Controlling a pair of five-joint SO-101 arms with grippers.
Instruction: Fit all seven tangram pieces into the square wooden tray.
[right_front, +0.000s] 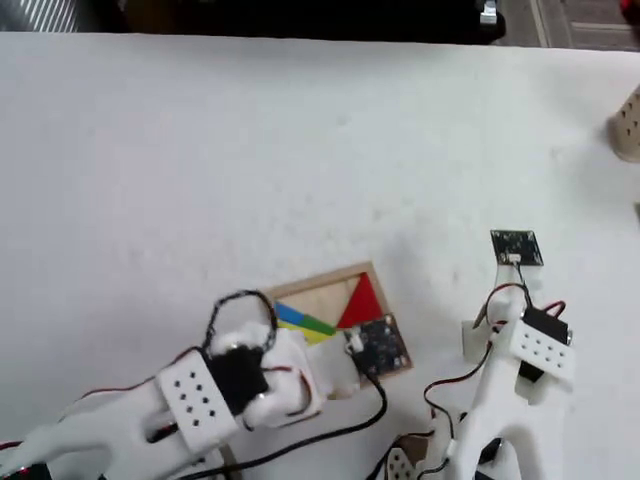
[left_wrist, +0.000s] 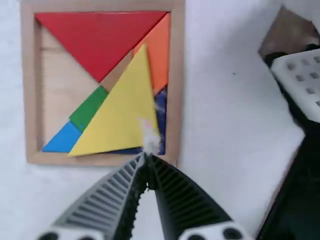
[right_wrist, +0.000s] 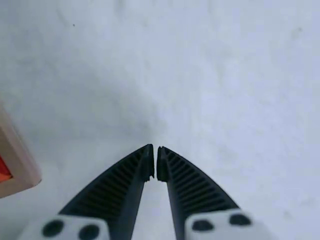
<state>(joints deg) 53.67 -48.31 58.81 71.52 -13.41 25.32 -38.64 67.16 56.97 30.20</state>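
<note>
Two grippers logged. Left gripper?
- Fingers closed, holding nothing; wooden tray just ahead of its tips, yellow triangle lying across other pieces.
- Right gripper?
- Closed, holding nothing, over table.

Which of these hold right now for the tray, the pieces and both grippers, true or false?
1. The yellow triangle is seated flat in its slot. False: it lies across other pieces in the wooden tray, overlapping the orange triangle and the dark blue piece.
2. The red triangle sits inside the tray along one edge. True.
3. The right gripper holds a tangram piece. False: its fingers are shut on nothing, over the bare table.
4. The left gripper has its fingers shut, at the tray's rim near the yellow triangle. True.
</note>
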